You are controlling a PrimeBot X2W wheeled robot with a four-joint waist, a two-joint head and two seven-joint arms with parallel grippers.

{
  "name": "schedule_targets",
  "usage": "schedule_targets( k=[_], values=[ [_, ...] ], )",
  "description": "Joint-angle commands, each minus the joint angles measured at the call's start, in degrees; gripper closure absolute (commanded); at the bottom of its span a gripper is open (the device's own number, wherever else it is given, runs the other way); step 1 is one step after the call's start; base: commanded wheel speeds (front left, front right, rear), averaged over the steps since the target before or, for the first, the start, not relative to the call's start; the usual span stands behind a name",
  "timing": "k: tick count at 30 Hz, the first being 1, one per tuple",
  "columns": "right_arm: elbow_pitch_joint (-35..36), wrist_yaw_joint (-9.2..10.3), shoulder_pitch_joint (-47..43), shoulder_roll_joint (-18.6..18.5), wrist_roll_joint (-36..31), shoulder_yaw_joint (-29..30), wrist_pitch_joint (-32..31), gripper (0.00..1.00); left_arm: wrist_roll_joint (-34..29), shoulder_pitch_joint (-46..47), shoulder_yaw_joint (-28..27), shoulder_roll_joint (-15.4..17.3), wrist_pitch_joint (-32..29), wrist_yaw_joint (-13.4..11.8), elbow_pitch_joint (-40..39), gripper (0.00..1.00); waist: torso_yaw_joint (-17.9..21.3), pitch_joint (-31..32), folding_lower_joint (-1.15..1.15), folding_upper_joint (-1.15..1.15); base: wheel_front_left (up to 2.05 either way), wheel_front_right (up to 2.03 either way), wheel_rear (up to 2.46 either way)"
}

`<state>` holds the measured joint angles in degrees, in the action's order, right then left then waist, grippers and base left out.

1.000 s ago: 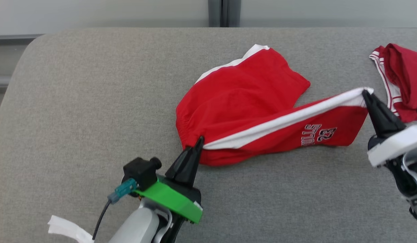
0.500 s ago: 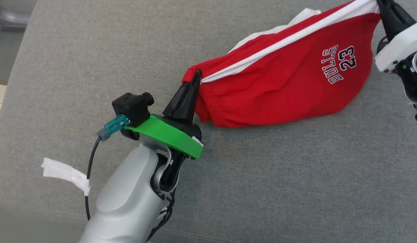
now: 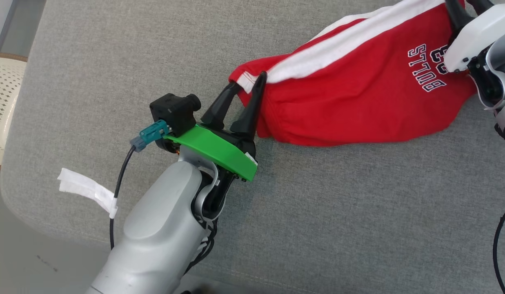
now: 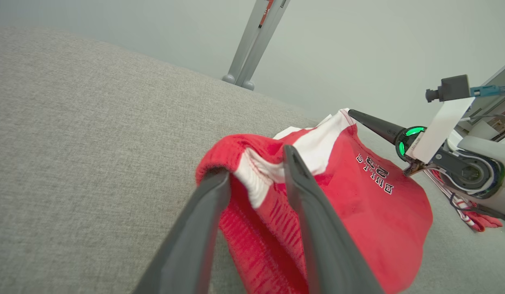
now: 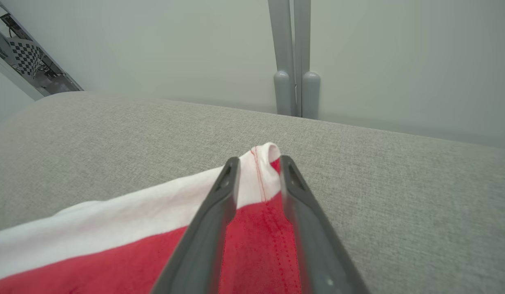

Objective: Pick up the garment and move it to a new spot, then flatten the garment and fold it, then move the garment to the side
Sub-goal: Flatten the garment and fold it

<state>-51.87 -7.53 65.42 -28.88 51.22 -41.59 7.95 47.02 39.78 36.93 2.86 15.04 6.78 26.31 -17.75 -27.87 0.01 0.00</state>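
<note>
On the grey fabric desk (image 3: 358, 204), left claw (image 3: 249, 79) and right claw (image 5: 260, 160) stand released astride corners of the red Bulls shorts (image 3: 350, 94), which might snag and rumple on withdrawal.

A robotics lab or test room is indicated rather than a home: a checkerboard calibration board (image 5: 27, 57) is seen at the edge of a plain pale wall (image 5: 154, 41), and bare grey posts (image 5: 294, 61) are stood against that wall. The work surface (image 3: 113, 61) is covered in grey fabric, a cream perforated chair (image 3: 3, 98) is placed at its corner, and a small cabled camera (image 3: 174, 108) is mounted on a green bracket (image 3: 213, 151) behind the left gripper (image 3: 249, 80).
</note>
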Motion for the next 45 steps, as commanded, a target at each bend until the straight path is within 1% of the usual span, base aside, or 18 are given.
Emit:
schedule_targets(
  k=[1, 5, 10, 13, 17, 21, 26, 27, 28, 29, 30, 32, 38, 45],
  values=[
    [-0.4, 0.1, 0.2, -0.4, 0.7, -0.7, 0.8, 0.0, -0.7, 0.0, -0.4, 0.1, 0.2, -0.4, -0.2, 0.0, 0.3, 0.8, -0.01, 0.0, 0.0, 0.0, 0.0],
    [-0.5, 0.1, -1.3, -1.7, 2.0, -3.8, 2.2, 0.0, -3.5, -2.3, -1.0, 0.1, 0.2, -0.8, -1.3, 0.0, 0.5, 2.4, -0.01, 0.0, 0.0, 0.0, 0.0],
    [-0.1, 0.1, -4.1, -3.8, 4.3, -7.1, 3.2, 0.0, -6.6, -6.7, -4.0, 0.1, 0.2, -1.6, -3.8, 0.0, 0.6, 4.2, -0.01, 0.0, 0.0, 0.0, 0.0],
    [0.2, 0.1, -5.9, -4.7, 6.2, -8.4, 3.3, 0.0, -8.9, -9.5, -7.5, 0.1, 0.2, -2.2, -6.3, 0.0, 0.7, 5.0, -0.01, 0.0, 0.0, 0.0, 0.0],
    [0.1, 0.1, -8.3, -5.5, 8.8, -10.1, 2.4, 0.0, -13.2, -14.1, -14.1, 0.1, 0.2, -2.9, -10.6, 0.0, 0.8, 5.5, -0.01, 0.0, 0.0, 0.0, 0.0],
    [-0.1, 0.1, -9.4, -5.4, 10.9, -11.2, 1.8, 0.0, -17.0, -17.5, -19.8, 0.1, 0.1, -3.6, -14.3, 0.0, 0.9, 5.5, -0.01, 0.0, 0.0, 0.0, 0.0],
    [-0.6, 0.1, -10.4, -4.6, 13.1, -12.7, 0.7, 0.0, -20.5, -19.8, -24.2, 0.1, 0.1, -3.7, -16.3, 0.0, 1.0, 5.6, -0.01, 0.0, 0.0, 0.0, 0.0],
    [-0.6, 0.1, -10.7, -4.3, 13.8, -13.0, 0.1, 0.08, -21.8, -20.2, -25.0, 0.1, 0.1, -3.8, -16.6, 0.0, 1.0, 5.6, -0.01, 0.0, 0.0, 0.0, 0.0],
    [-0.5, 0.08, -11.0, -4.1, 14.2, -13.3, -0.2, 0.59, -22.1, -20.6, -25.5, 0.1, 0.1, -3.9, -16.6, 0.0, 1.0, 5.7, -0.01, 0.0, 0.0, 0.0, 0.0],
    [-0.4, 0.08, -11.5, -3.8, 14.8, -13.6, -0.5, 0.92, -22.5, -21.1, -26.0, 0.1, 0.1, -3.7, -16.7, 0.0, 1.1, 5.9, -0.01, 0.0, 0.0, 0.0, 0.0],
    [-0.3, 0.07, -11.8, -3.6, 15.3, -13.8, -0.7, 1.0, -22.9, -21.3, -26.4, 0.1, 0.1, -3.7, -16.8, 0.0, 1.1, 5.9, -0.01, 0.0, 0.0, 0.0, 0.0],
    [-0.1, 0.07, -12.2, -3.4, 16.3, -14.1, -0.2, 1.0, -23.4, -21.9, -27.0, 0.1, 0.1, -3.5, -16.8, 0.0, 1.3, 6.4, -0.01, 0.0, 0.0, 0.0, 0.0],
    [0.9, 0.07, -13.5, -3.6, 18.5, -13.6, 4.5, 1.0, -24.7, -23.7, -28.0, 0.1, 0.1, -3.1, -15.7, 0.0, 3.0, 8.9, -0.01, 0.0, 0.0, 0.0, 0.0],
    [3.0, 0.08, -18.1, -6.0, 20.2, -12.7, 6.9, 1.0, -27.1, -25.8, -29.6, 0.1, 0.1, -2.3, -14.7, 0.0, 6.6, 12.7, -0.01, 0.0, 0.0, 0.0, 0.0]
  ],
)
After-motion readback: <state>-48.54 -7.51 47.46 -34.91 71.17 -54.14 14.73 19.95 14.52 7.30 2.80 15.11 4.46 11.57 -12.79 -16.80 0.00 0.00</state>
